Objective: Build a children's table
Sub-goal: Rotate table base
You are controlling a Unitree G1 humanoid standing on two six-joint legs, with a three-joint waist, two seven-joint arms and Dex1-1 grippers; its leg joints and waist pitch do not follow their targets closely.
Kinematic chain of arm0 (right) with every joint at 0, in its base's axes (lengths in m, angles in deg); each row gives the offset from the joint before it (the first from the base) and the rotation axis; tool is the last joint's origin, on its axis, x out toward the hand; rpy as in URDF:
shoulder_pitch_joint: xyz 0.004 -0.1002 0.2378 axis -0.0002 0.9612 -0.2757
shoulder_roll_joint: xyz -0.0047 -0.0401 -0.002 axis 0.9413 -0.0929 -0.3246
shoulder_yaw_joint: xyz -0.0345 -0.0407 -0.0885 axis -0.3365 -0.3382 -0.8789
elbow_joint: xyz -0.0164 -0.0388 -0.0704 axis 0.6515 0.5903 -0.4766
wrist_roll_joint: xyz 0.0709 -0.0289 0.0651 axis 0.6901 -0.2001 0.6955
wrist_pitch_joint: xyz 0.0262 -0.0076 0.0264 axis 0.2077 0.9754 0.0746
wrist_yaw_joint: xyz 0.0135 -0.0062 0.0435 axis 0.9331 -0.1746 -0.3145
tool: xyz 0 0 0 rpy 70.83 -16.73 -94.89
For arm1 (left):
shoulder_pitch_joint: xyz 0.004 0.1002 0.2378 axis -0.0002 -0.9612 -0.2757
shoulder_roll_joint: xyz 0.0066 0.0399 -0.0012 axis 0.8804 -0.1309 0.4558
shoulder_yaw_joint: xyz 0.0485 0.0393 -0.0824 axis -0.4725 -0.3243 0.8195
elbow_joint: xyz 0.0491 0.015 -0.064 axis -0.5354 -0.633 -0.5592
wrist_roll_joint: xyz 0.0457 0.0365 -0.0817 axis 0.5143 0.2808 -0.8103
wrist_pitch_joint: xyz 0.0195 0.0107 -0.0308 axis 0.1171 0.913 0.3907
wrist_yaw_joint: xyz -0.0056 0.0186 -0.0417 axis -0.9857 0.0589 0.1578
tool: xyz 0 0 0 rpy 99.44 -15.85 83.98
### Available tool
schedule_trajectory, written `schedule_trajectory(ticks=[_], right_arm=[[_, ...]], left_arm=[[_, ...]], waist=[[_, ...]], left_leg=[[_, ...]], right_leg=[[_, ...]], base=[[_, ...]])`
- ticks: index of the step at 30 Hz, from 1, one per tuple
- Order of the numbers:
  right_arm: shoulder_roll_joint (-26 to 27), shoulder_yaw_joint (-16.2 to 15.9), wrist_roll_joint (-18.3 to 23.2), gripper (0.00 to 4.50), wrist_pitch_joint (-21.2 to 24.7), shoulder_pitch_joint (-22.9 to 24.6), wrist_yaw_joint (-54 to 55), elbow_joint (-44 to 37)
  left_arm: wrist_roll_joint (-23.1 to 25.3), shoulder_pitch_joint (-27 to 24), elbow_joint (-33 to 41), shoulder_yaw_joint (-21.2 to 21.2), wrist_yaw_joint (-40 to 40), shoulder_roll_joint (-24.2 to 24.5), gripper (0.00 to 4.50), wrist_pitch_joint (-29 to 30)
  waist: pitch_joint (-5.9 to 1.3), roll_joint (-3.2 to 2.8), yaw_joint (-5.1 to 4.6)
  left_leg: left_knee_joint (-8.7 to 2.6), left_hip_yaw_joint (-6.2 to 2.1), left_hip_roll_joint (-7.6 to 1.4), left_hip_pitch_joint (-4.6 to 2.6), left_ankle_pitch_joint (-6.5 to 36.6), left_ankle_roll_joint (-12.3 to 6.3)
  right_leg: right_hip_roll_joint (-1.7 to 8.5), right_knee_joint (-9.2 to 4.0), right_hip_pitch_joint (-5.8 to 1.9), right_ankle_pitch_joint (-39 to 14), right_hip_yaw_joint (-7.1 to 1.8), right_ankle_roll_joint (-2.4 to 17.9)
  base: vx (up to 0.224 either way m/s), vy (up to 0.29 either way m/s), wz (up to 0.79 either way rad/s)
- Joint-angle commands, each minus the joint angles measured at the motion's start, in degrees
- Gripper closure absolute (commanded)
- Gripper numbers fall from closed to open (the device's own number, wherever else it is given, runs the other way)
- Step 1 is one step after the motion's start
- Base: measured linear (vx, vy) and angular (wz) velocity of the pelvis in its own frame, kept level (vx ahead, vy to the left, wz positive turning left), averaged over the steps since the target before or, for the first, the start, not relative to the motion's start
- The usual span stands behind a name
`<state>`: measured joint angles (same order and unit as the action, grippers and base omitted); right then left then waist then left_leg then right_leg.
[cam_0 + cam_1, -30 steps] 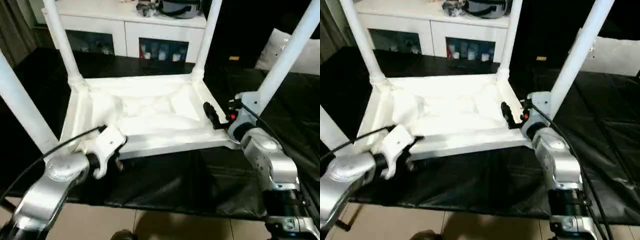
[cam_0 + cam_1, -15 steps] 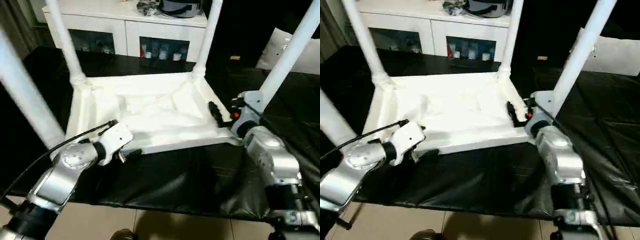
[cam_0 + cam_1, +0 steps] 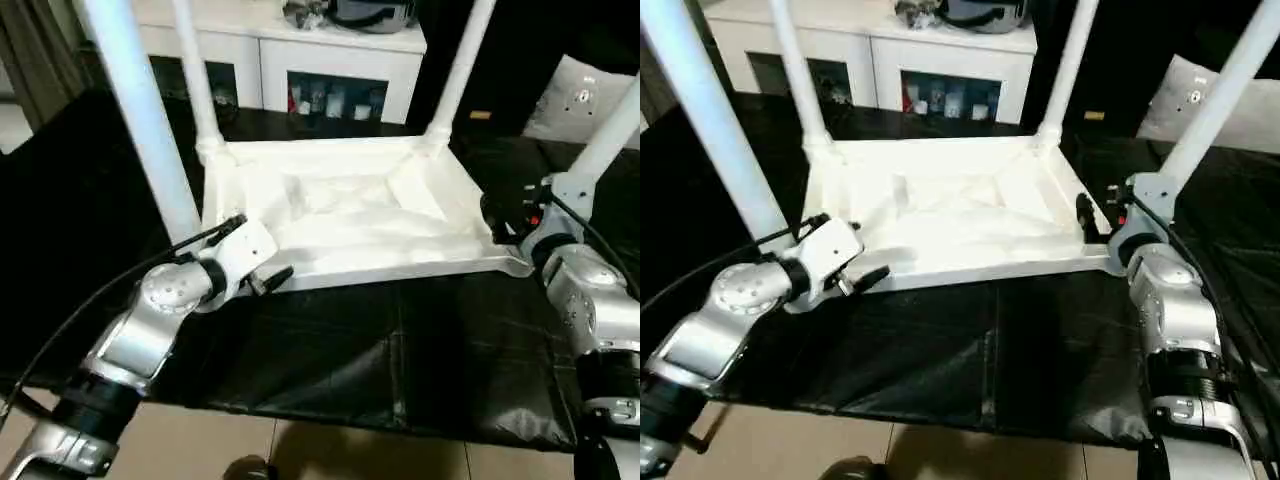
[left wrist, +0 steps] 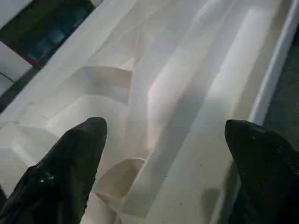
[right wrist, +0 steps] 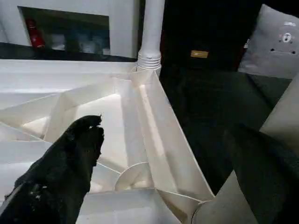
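Children's table (image 3: 350,215) sat upside down mid-frame on black surface (image 3: 330,350), legs up. Left gripper (image 4: 163,140) and right gripper (image 5: 163,154) jaws apart, holding nothing.

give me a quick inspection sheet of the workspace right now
surface: work table under a black cover, wrinkled near the front edge
job's things: children's table upside down on the cover, four legs fitted and pointing up
clutter: nothing seen
grippers: left gripper open at the near left edge of the top; right gripper open at the near right corner; neither holds anything
cables: black cable along the left forearm, another by the right wrist
surroundings: white cabinet behind, grey cushion at right, tiled floor below
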<state>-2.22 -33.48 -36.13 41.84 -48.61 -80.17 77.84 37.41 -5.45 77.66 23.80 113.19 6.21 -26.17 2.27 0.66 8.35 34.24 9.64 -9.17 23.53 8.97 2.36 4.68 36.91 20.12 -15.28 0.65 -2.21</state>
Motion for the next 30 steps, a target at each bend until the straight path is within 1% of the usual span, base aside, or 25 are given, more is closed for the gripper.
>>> schedule_trajectory(ticks=[1,2,4,5,6,7,8,9,10,11,12,13,14,15,17,18,19,20,22,23,24,25,27,29,30], right_arm=[[-2.1,3.0,-1.2,0.0,-0.3,1.7,1.2,-0.8],[-1.8,2.7,-1.2,0.0,-0.2,2.1,1.0,-1.4],[-1.5,2.2,-0.8,0.0,-0.5,2.6,0.5,-1.8],[-0.7,1.6,-0.2,0.0,-0.1,3.2,-0.2,-3.2],[-0.5,1.4,0.0,0.0,-0.1,3.4,-0.4,-3.6],[0.5,0.7,0.8,0.0,0.1,4.2,-1.3,-5.4],[0.8,0.4,1.1,0.0,0.1,4.5,-1.7,-6.1],[1.5,-0.3,1.3,0.0,0.5,5.1,-2.1,-7.2],[2.2,-1.3,1.4,0.0,1.3,6.0,-2.4,-8.8],[2.7,-1.9,1.5,0.0,2.0,6.7,-2.5,-10.0],[3.2,-2.4,1.6,0.0,2.5,7.3,-2.5,-10.9],[3.5,-2.9,1.5,0.0,2.8,7.9,-2.4,-11.7],[3.8,-3.3,1.3,0.0,3.2,8.5,-2.1,-12.4],[4.1,-3.5,1.3,0.0,3.6,9.0,-2.0,-13.0],[4.7,-3.8,1.7,0.0,4.5,9.8,-1.9,-14.3],[5.2,-4.4,2.1,0.0,5.7,10.9,-2.0,-16.3],[5.5,-4.6,2.2,0.0,6.4,11.4,-2.1,-17.4],[5.6,-4.9,2.2,0.0,6.9,12.1,-2.0,-18.5],[5.8,-4.9,1.9,0.0,7.6,12.7,-2.0,-19.8],[5.8,-5.0,1.9,0.0,8.4,13.2,-1.9,-20.8],[5.8,-5.1,1.9,0.0,9.0,13.7,-1.8,-21.5],[5.7,-5.2,2.0,0.0,9.8,14.3,-1.7,-22.4],[5.7,-5.3,2.2,0.0,10.8,15.0,-1.5,-23.5],[5.5,-5.6,2.2,0.0,12.4,16.1,-1.5,-25.0],[5.5,-5.6,2.2,0.0,12.4,16.1,-1.5,-25.0]], left_arm=[[0.1,0.0,-1.1,2.5,-3.0,-0.5,0.07,0.1],[-0.7,-0.2,-0.6,3.5,-4.0,-1.5,0.07,-0.2],[-2.1,-0.6,0.0,5.3,-5.4,-3.1,0.07,-0.9],[-5.5,-2.4,3.1,8.0,-6.4,-5.6,0.07,-0.4],[-6.2,-2.9,4.0,8.5,-6.4,-6.0,0.07,-0.2],[-9.2,-5.3,7.8,10.5,-6.5,-7.7,0.07,1.0],[-10.2,-6.2,9.2,11.1,-6.6,-8.1,0.07,1.7],[-11.8,-8.4,12.4,11.8,-6.5,-8.5,0.07,2.7],[-12.7,-10.5,15.2,12.6,-7.0,-8.8,0.07,3.5],[-13.3,-12.6,18.0,13.5,-7.7,-9.1,0.07,4.2],[-13.9,-14.5,20.6,14.5,-8.5,-9.5,0.07,4.8],[-14.1,-16.3,22.8,15.5,-9.5,-9.8,0.07,5.1],[-14.3,-18.1,24.8,16.4,-10.3,-10.2,0.07,5.3],[-14.7,-19.4,26.4,17.0,-10.8,-10.6,0.07,5.4],[-15.1,-21.8,29.3,17.9,-11.7,-11.5,0.07,5.7],[-15.5,-24.9,32.5,18.6,-12.7,-12.6,0.07,6.0],[-15.8,-26.5,34.1,18.9,-13.1,-13.1,0.07,6.4],[-15.7,-28.0,35.5,19.3,-13.9,-13.7,0.07,6.3],[-15.9,-29.4,37.3,19.8,-14.9,-14.2,0.07,7.0],[-16.0,-30.5,38.6,20.5,-16.1,-15.0,0.07,7.0],[-16.2,-31.4,39.6,20.9,-16.8,-15.6,0.07,7.1],[-16.4,-32.7,41.0,21.4,-17.8,-16.3,0.07,7.2],[-16.6,-34.3,42.8,22.0,-18.8,-17.2,0.07,7.6],[-16.5,-37.0,45.4,22.6,-20.8,-18.9,0.07,7.8],[-16.5,-37.0,45.4,22.6,-20.8,-18.9,0.07,7.8]], waist=[[-3.6,-0.16,-0.32],[-3.53,-0.11,-0.29],[-3.57,-0.06,-0.24],[-3.52,0.03,-0.29],[-3.49,0.04,-0.31],[-3.58,0.04,-0.39],[-3.43,0.13,-0.44],[-3.44,0.06,-0.46],[-3.43,0.36,-0.6],[-3.47,0.08,-0.8],[-3.54,-0.25,-0.91],[-3.54,-0.18,-1.31],[-3.54,-0.38,-1.54],[-3.38,-0.36,-1.59],[-2.86,-0.42,-1.69],[-2.88,-0.91,-1.65],[-2.51,-0.62,-1.89],[-2.56,-0.99,-1.88],[-2.5,-0.78,-2.04],[-2.49,-0.96,-2.01],[-2.42,-0.97,-2.05],[-2.33,-0.5,-2.13],[-2.41,-0.6,-2.21],[-2.19,0.01,-2.53],[-2.21,-0.19,-2.52]], left_leg=[[-4.16,-0.97,-3.08,-2.19,9.4,0.47],[-4.15,-0.92,-3.19,-2.29,9.7,0.26],[-4.17,-0.96,-3.25,-2.25,9.9,0.04],[-4.2,-0.94,-3.3,-2.13,9.8,-0.05],[-4.27,-1.0,-3.37,-2.06,9.8,-0.18],[-4.23,-1.03,-3.43,-1.99,9.8,-0.41],[-4.21,-0.95,-3.39,-1.92,9.4,-1.1],[-4.22,-0.98,-3.36,-1.92,9.4,-1.4],[-4.27,-0.97,-3.43,-1.79,9.2,-1.75],[-4.23,-1.07,-3.52,-1.61,8.0,-2.2],[-4.12,-1.06,-3.58,-1.63,7.7,-2.38],[-3.97,-0.99,-3.48,-1.46,7.2,-2.7],[-3.84,-0.94,-3.43,-1.35,6.8,-2.84],[-3.91,-0.88,-3.39,-1.38,7.4,-2.81],[-4.49,-0.86,-3.6,-1.71,12.5,-1.2],[-4.61,-0.98,-3.69,-1.9,13.7,-0.52],[-5.01,-1.03,-3.94,-1.76,16.0,0.43],[-5.09,-1.15,-3.85,-1.94,17.5,1.35],[-5.17,-1.12,-3.81,-1.91,18.5,2.24],[-5.16,-1.12,-3.71,-2.1,19.4,2.76],[-5.22,-1.12,-3.74,-2.17,20.1,3.08],[-5.34,-1.26,-3.86,-1.82,19.6,3.08],[-5.18,-1.2,-3.69,-1.75,18.4,2.95],[-5.13,-1.1,-3.57,-1.43,17.5,2.44],[-5.12,-1.17,-3.61,-1.43,17.3,2.37]], right_leg=[[2.9,-3.89,-0.6,7.5,-0.99,10.1],[2.87,-3.99,-0.53,7.5,-0.99,10.4],[2.94,-4.02,-0.67,7.6,-0.91,10.8],[2.97,-3.91,-0.77,7.9,-0.9,11.2],[2.99,-3.98,-0.83,8.0,-0.85,11.4],[3.08,-3.79,-0.94,8.2,-0.8,11.7],[2.9,-3.98,-0.73,8.6,-0.81,11.6],[2.89,-4.0,-0.76,8.1,-0.81,11.5],[2.93,-4.05,-0.85,7.9,-0.83,11.4],[2.91,-3.83,-0.92,9.0,-0.78,11.4],[2.82,-3.77,-0.84,9.9,-0.78,11.4],[2.64,-3.76,-0.87,11.2,-0.8,11.3],[2.47,-3.85,-0.75,11.9,-0.82,10.9],[2.36,-3.99,-0.58,11.3,-0.86,10.8],[2.33,-4.75,-0.15,3.7,-1.0,10.4],[2.31,-4.71,-0.07,2.1,-1.02,10.3],[2.3,-5.1,-0.01,-0.5,-1.05,9.6],[2.3,-5.15,0.13,-2.6,-1.14,8.8],[2.24,-5.43,0.28,-3.8,-1.29,7.6],[2.24,-5.54,0.56,-5.1,-1.37,7.0],[2.18,-5.59,0.67,-5.6,-1.39,6.9],[2.31,-5.49,0.32,-5.5,-1.38,6.4],[2.19,-5.46,0.42,-3.8,-1.39,5.8],[2.2,-5.65,0.36,-3.2,-1.45,5.0],[2.25,-5.55,0.31,-3.0,-1.44,4.9]], base=[[0.0,0.0,0.0],[0.0,0.0,0.0],[0.0,0.0,0.0],[0.0,0.0,0.0],[0.0,0.0,0.0],[0.0,0.0,0.0],[0.0,0.0,0.0],[0.0,0.0,0.0],[0.0,0.0,0.0],[0.0,0.0,0.0],[0.0,0.0,0.0],[0.0,0.0,0.0],[0.0,0.0,0.0],[0.0,0.0,0.0],[0.0,0.0,0.0],[0.0,0.0,0.0],[0.0,0.0,0.0],[0.0,0.0,0.0],[0.0,0.0,0.0],[0.0,0.0,0.0],[0.0,0.0,0.0],[0.0,0.0,0.0],[0.0,0.0,0.0],[0.0,0.0,0.0],[0.0,0.0,0.0]])
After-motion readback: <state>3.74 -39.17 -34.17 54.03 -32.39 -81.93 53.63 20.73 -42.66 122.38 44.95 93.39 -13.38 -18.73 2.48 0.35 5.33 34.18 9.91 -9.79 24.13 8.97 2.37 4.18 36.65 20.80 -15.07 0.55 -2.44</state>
